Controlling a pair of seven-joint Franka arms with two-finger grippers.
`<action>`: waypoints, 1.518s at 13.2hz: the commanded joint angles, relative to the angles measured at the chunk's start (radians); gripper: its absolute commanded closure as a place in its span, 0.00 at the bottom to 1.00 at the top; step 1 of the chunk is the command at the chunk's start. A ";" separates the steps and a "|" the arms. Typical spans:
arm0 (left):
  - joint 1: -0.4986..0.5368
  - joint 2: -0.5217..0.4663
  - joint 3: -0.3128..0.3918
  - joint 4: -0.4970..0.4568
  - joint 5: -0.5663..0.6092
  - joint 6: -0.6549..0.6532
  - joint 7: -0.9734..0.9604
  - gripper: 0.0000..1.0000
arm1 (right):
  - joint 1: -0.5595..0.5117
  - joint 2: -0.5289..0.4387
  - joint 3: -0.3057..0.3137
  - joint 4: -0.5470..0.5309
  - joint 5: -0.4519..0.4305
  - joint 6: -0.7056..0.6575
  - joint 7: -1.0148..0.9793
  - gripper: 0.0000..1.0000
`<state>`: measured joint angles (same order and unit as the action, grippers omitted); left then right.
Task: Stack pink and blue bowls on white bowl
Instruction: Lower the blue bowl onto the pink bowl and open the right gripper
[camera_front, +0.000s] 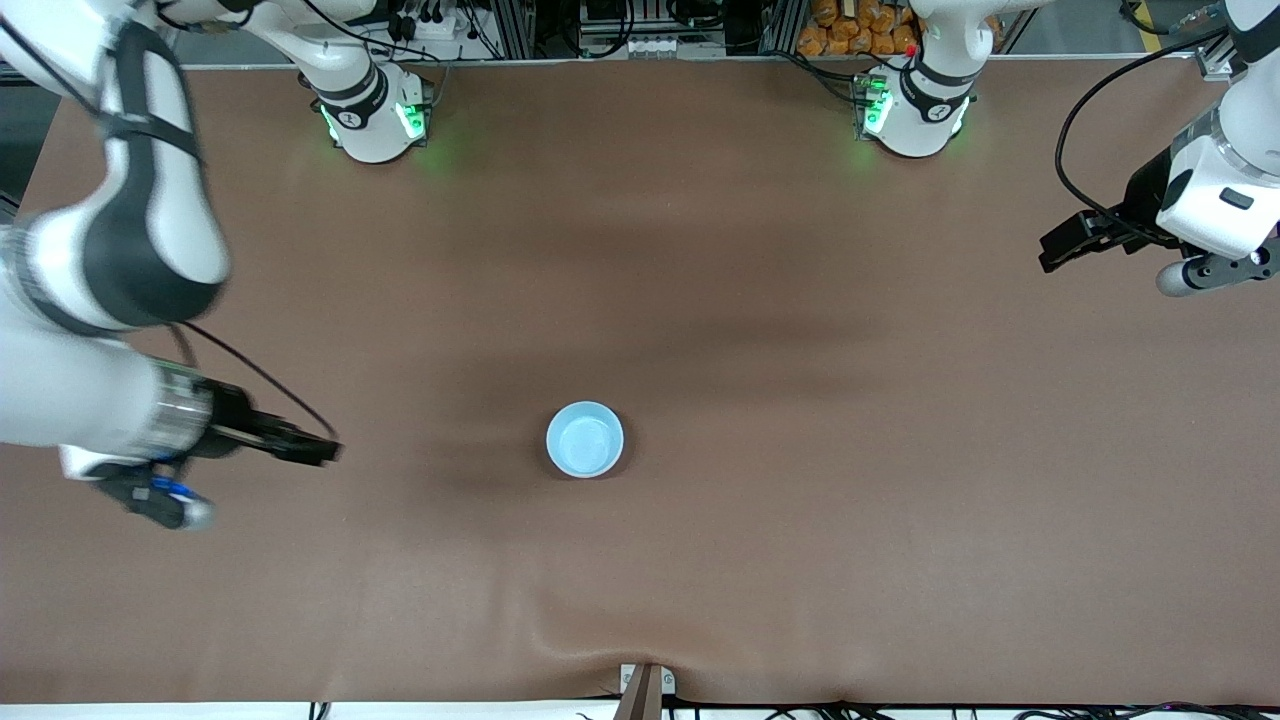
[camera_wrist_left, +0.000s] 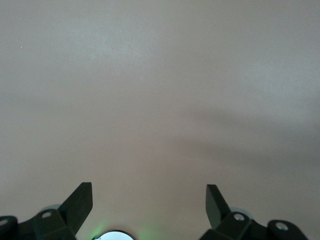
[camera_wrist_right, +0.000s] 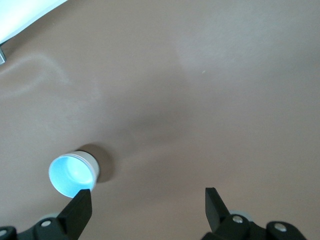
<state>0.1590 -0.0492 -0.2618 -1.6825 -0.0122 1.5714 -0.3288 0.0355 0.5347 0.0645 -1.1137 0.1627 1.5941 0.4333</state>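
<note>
A light blue bowl (camera_front: 585, 440) stands upright in the middle of the brown table. In the right wrist view the blue bowl (camera_wrist_right: 71, 174) shows its blue inside, and a whitish outer wall under its rim looks like the white bowl (camera_wrist_right: 94, 162) that it sits in. The pink bowl is hidden. My right gripper (camera_front: 318, 451) hangs open and empty over the table toward the right arm's end, apart from the bowls; its wrist view shows the right gripper (camera_wrist_right: 149, 196) with its jaws wide. My left gripper (camera_front: 1050, 248) waits open and empty over the left arm's end, and the left gripper (camera_wrist_left: 149, 192) sees bare table and the edge of a white arm base.
The two arm bases (camera_front: 372, 118) (camera_front: 915, 112) with green lights stand at the table edge farthest from the camera. A small metal bracket (camera_front: 645, 685) sits at the nearest edge. A wrinkle in the brown mat (camera_front: 560, 620) runs near that bracket.
</note>
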 joint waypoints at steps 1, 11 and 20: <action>-0.005 0.008 -0.023 -0.003 -0.031 0.018 0.010 0.00 | -0.052 -0.096 0.018 -0.015 -0.048 -0.066 -0.047 0.00; 0.005 0.049 -0.132 0.004 -0.031 0.055 -0.023 0.00 | -0.034 -0.499 -0.021 -0.383 -0.164 -0.045 -0.171 0.00; 0.166 -0.014 -0.128 0.006 -0.028 -0.020 0.162 0.00 | -0.028 -0.601 -0.058 -0.496 -0.167 -0.022 -0.326 0.00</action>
<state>0.3066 -0.0415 -0.3817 -1.6753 -0.0274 1.5795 -0.1909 0.0103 -0.0505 0.0076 -1.6163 0.0152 1.5783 0.1513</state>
